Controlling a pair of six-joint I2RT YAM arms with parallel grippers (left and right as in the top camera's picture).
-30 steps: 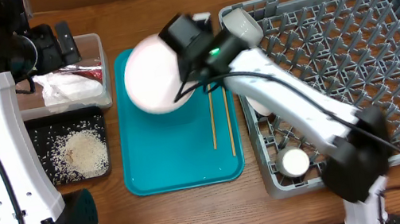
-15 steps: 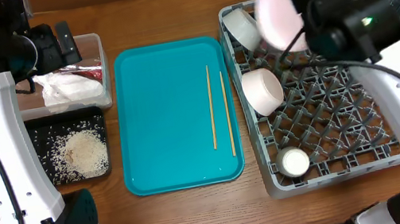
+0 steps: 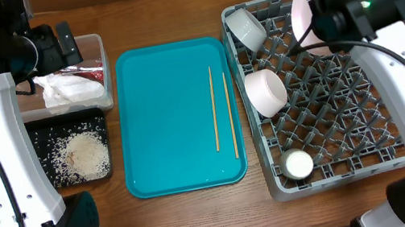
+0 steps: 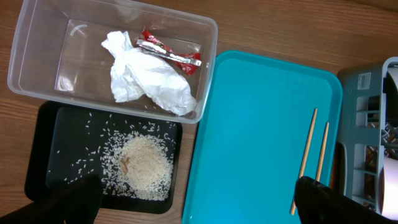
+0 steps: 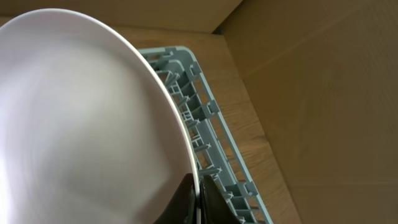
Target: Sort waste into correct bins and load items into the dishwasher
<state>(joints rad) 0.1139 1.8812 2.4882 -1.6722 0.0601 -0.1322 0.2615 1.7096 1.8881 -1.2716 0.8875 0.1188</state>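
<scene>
Right claw (image 5: 198,198) clamped on rim of one large plate (image 5: 81,124), held on edge over grey rack (image 3: 396,99) holding two bowls (image 3: 266,91); two chopsticks (image 3: 214,107) on teal tray (image 3: 163,120); left claw (image 4: 199,204) spread wide near one clear tub (image 4: 208,68).

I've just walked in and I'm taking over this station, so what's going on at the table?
The right gripper is shut on the rim of the large plate, holding it on edge over the back of the dish rack. Two bowls and a small dish sit in the rack. The left gripper hangs open above the clear tub, which holds the napkin and wrapper. Rice lies in the black tray. The chopsticks lie on the teal tray.
</scene>
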